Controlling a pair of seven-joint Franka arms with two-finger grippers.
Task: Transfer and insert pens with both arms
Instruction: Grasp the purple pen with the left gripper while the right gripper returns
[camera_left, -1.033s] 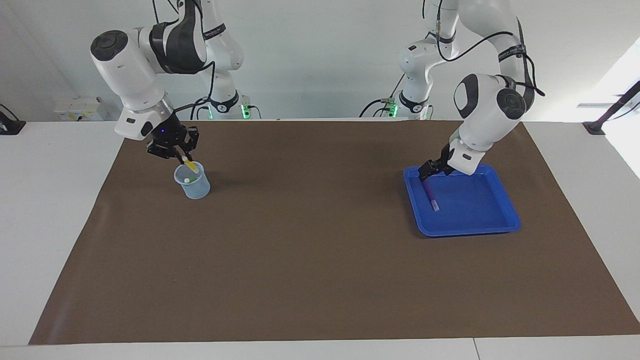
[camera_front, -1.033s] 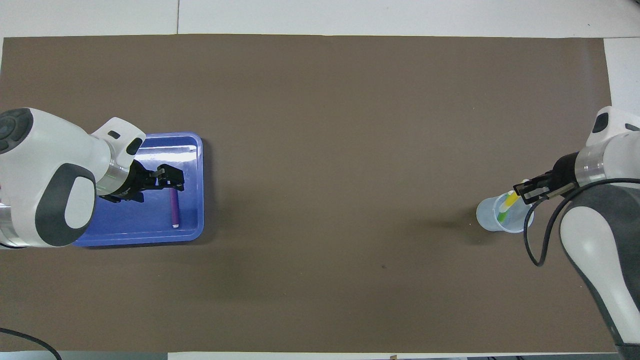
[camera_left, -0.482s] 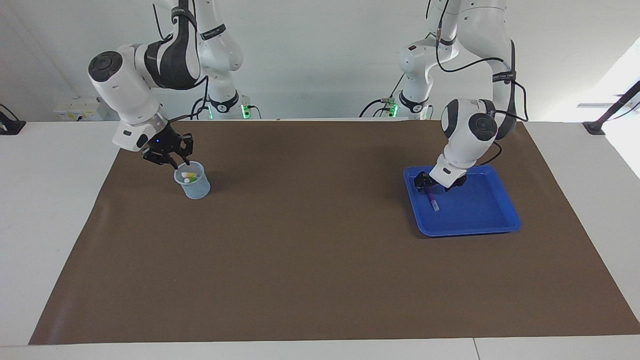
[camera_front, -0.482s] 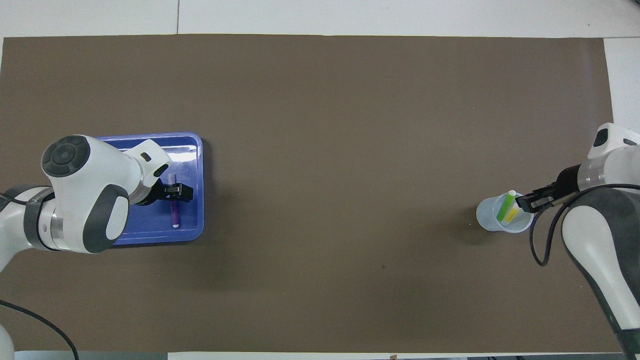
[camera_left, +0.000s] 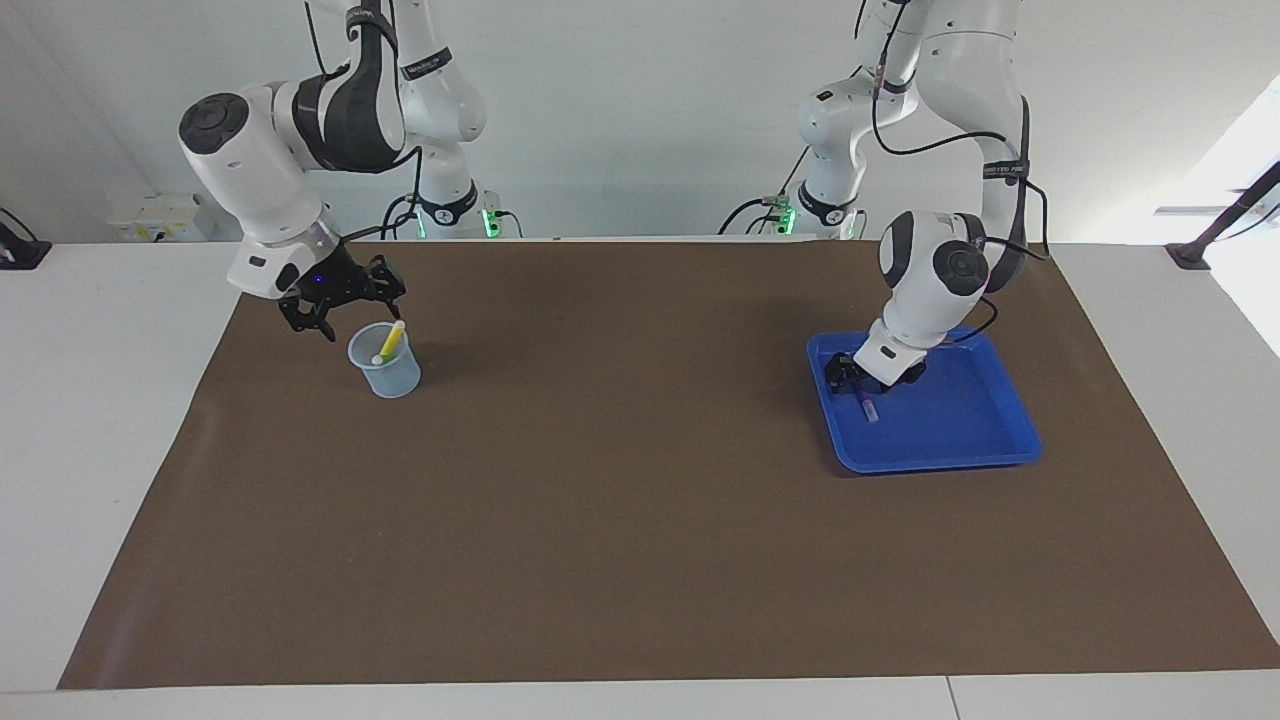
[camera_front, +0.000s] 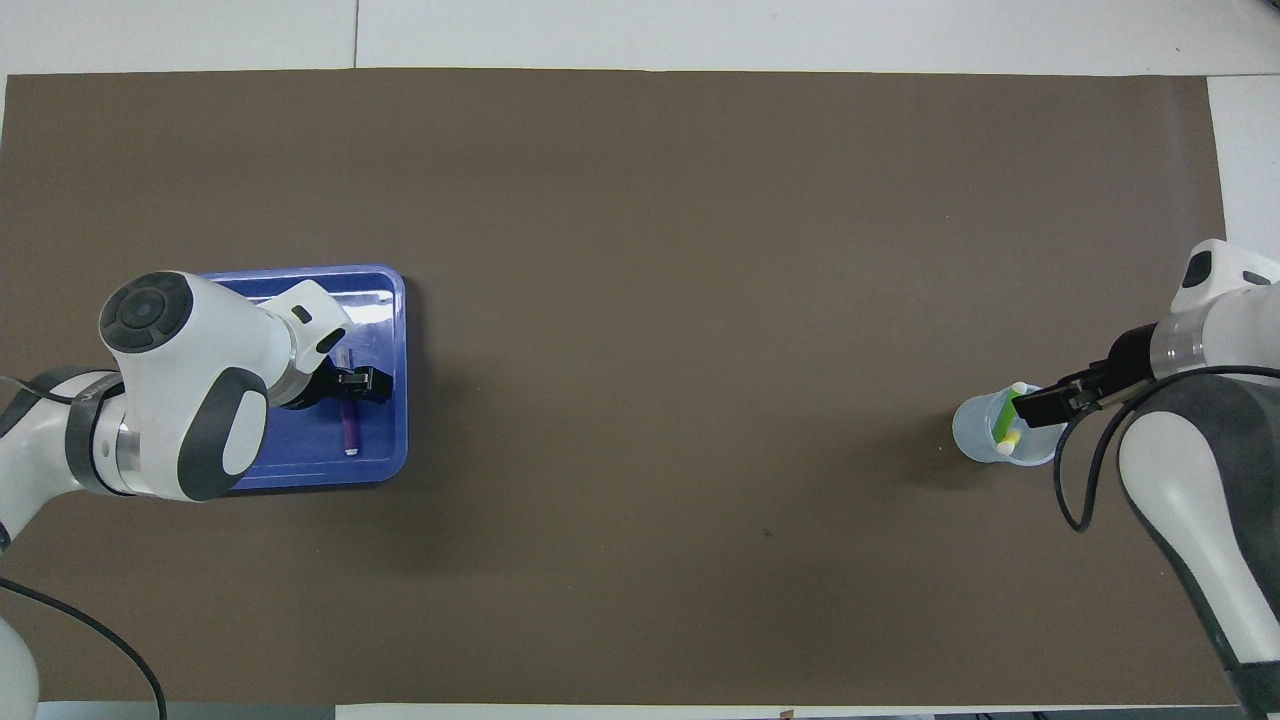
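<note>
A purple pen (camera_left: 868, 405) (camera_front: 350, 430) lies in the blue tray (camera_left: 960, 440) (camera_front: 395, 300) at the left arm's end of the table. My left gripper (camera_left: 853, 378) (camera_front: 358, 385) is down inside the tray over the pen's middle. In the clear cup (camera_left: 385, 368) (camera_front: 975, 435) at the right arm's end a yellow pen (camera_left: 390, 342) (camera_front: 1010, 437) leans on the rim beside a green pen (camera_front: 1005, 418). My right gripper (camera_left: 345, 310) (camera_front: 1040, 407) hangs open just above the cup's rim, holding nothing.
A brown mat (camera_left: 640, 520) covers most of the white table. The green-lit bases (camera_left: 450, 215) of my two white arms stand at the robots' edge. A black clamp (camera_left: 1190, 255) sits on the table edge at the left arm's end.
My right gripper let go of the yellow pen, which now stands in the cup, and hangs open. The left arm swung round and lowered its gripper onto the purple pen.
</note>
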